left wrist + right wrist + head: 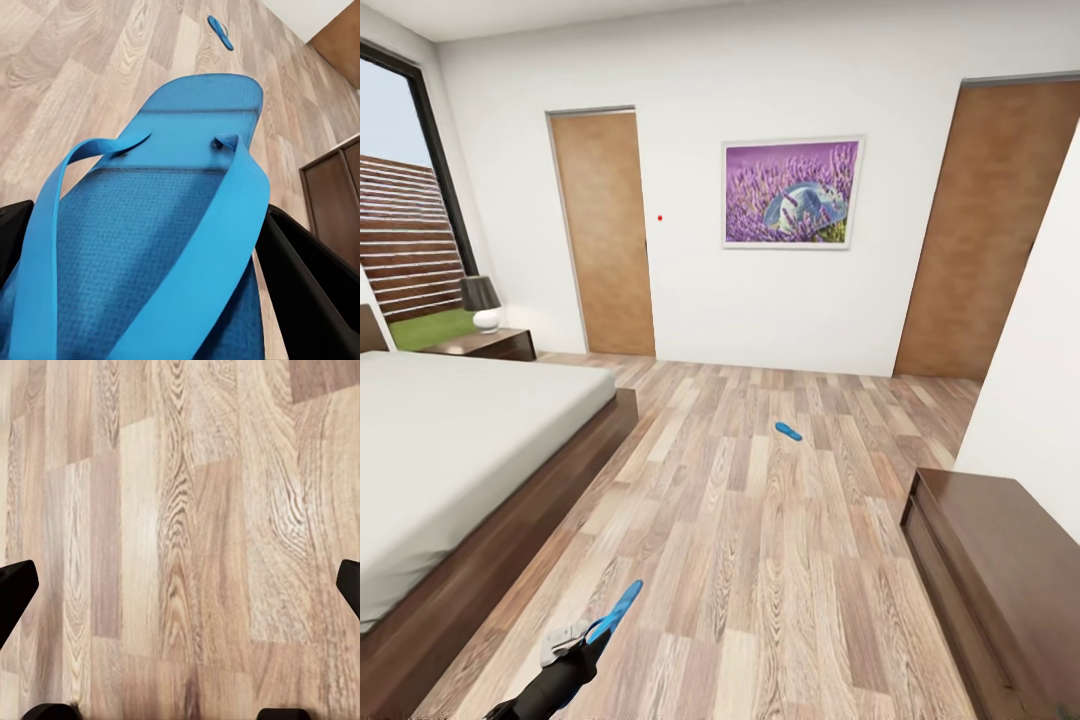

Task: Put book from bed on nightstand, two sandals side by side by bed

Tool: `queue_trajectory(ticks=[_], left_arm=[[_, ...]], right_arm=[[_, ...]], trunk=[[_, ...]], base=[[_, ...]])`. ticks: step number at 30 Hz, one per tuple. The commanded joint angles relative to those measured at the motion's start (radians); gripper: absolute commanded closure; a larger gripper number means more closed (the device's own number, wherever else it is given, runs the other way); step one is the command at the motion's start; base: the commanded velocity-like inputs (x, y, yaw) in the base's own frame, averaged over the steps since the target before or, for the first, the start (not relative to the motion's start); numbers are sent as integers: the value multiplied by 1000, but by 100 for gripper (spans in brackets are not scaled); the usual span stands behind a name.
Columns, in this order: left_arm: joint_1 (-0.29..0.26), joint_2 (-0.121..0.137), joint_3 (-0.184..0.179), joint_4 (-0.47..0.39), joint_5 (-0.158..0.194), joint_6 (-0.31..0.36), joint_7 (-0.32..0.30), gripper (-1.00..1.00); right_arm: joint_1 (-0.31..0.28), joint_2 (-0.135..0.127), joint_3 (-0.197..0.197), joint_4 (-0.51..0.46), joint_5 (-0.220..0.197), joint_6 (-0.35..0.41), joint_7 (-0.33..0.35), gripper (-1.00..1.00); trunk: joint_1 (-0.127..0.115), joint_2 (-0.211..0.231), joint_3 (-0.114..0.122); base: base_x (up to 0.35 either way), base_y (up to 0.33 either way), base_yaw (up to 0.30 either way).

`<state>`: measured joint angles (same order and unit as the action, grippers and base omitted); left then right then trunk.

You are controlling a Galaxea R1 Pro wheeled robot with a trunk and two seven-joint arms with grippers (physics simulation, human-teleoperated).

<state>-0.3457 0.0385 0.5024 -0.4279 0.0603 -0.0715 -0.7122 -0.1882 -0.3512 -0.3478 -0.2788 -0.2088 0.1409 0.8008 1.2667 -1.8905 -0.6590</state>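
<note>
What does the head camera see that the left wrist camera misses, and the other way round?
The head view alone takes in the bed, the nightstand with its lamp, the lavender picture and the left door. The left wrist view alone gives the held sandal close up, its straps and textured sole between the left gripper fingers. Both show that sandal in the gripper, the other sandal lying on the wood floor, and the long dark cabinet.
</note>
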Motion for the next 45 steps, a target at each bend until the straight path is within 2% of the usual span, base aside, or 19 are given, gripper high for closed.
queue_trajectory(ticks=[1,45], left_arm=[[-1,0,4,1,1,-2,-4,100],[-1,0,5,1,1,-2,-5,100]], right_arm=[[0,0,-2,0,-9,11,4,-100],[0,0,-2,1,-9,11,4,-100]], trunk=[[0,0,-3],[0,0,-72]], base=[[0,0,0],[0,0,0]])
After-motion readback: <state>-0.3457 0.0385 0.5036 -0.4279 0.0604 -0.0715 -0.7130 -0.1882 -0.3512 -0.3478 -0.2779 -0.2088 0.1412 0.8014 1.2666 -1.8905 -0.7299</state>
